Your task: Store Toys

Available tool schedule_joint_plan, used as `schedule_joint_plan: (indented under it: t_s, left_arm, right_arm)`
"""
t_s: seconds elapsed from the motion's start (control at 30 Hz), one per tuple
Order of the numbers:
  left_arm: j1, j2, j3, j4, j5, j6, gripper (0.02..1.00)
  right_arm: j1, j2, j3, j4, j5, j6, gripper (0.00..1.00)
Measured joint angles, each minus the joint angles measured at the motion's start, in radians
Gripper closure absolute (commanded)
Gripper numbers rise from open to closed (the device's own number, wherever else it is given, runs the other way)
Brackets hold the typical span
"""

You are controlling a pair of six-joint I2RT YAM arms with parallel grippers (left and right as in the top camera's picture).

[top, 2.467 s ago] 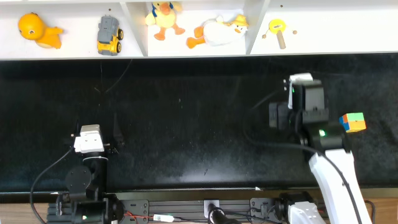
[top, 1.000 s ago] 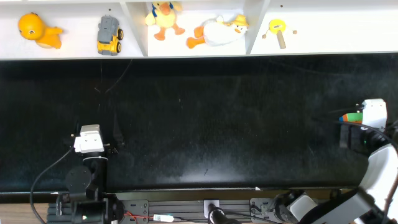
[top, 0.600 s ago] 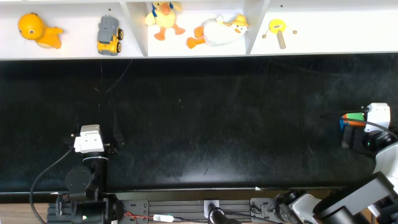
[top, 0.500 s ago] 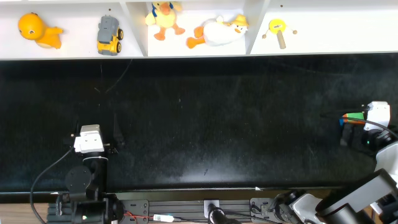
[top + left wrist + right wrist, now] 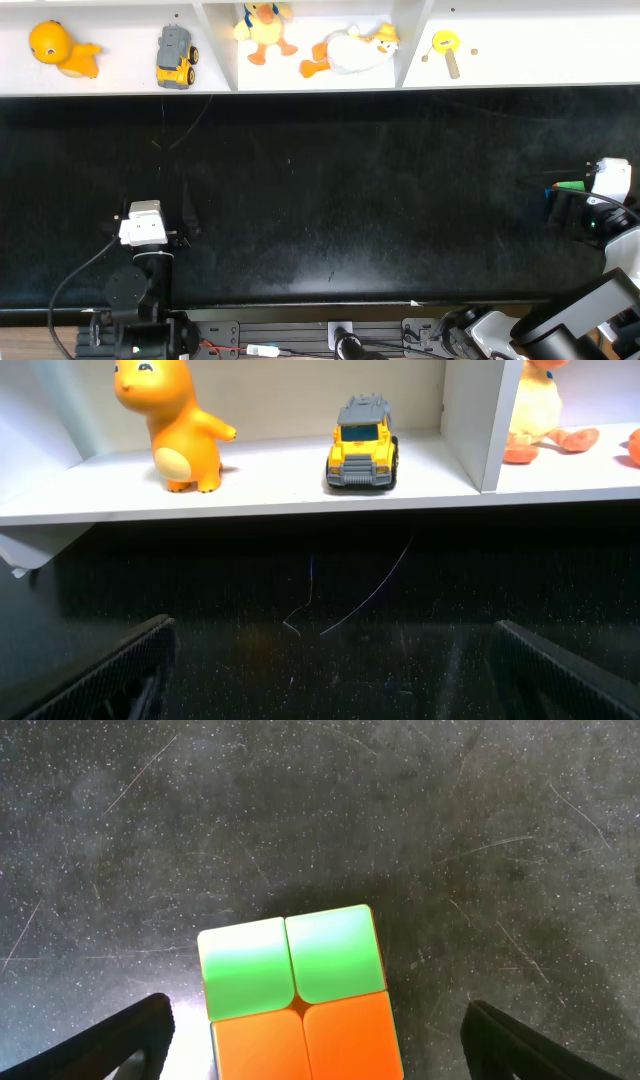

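A colour cube (image 5: 293, 992) with green and orange faces lies on the black mat near the table's right edge. In the top view just a green sliver of the cube (image 5: 570, 186) peeks out beside my right gripper (image 5: 585, 205). From the right wrist, the right gripper (image 5: 317, 1012) hangs open over the cube, one finger on each side and neither touching it. My left gripper (image 5: 332, 625) is open and holds nothing, low over the mat at the front left (image 5: 145, 222), facing the shelf.
A white shelf (image 5: 320, 80) runs along the back, split by dividers. It holds an orange figure (image 5: 62, 48), a yellow truck (image 5: 175, 56), a yellow duck plush (image 5: 265, 30), a white duck plush (image 5: 350, 50) and a small yellow toy (image 5: 445, 48). Black mat (image 5: 330, 190) covers the table.
My right arm has swung from the mat's right-middle to the far right edge and now sits over the cube, hiding most of it from above. The left arm is unmoved.
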Motion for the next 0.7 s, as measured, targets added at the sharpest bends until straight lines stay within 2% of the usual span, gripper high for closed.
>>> schedule_joint_plan:
  t_s: [0.1, 0.27, 0.37, 0.53, 0.7]
  left_arm:
    - [0.000, 0.000, 0.000, 0.000, 0.000, 0.000, 0.020]
    - [0.000, 0.000, 0.000, 0.000, 0.000, 0.000, 0.020]
    - [0.000, 0.000, 0.000, 0.000, 0.000, 0.000, 0.023]
    - [0.000, 0.000, 0.000, 0.000, 0.000, 0.000, 0.020]
    - [0.000, 0.000, 0.000, 0.000, 0.000, 0.000, 0.020]
  right_arm:
    - [0.000, 0.003, 0.000, 0.000, 0.000, 0.001, 0.071]
    - [0.024, 0.021, 0.000, 0.000, 0.023, 0.009, 0.143]
    - [0.039, 0.024, 0.000, 0.000, 0.032, 0.016, 0.224]
    - [0.047, 0.024, 0.000, 0.002, 0.043, 0.038, 0.470]
    - [0.055, 0.024, 0.000, 0.006, 0.053, 0.058, 0.507]
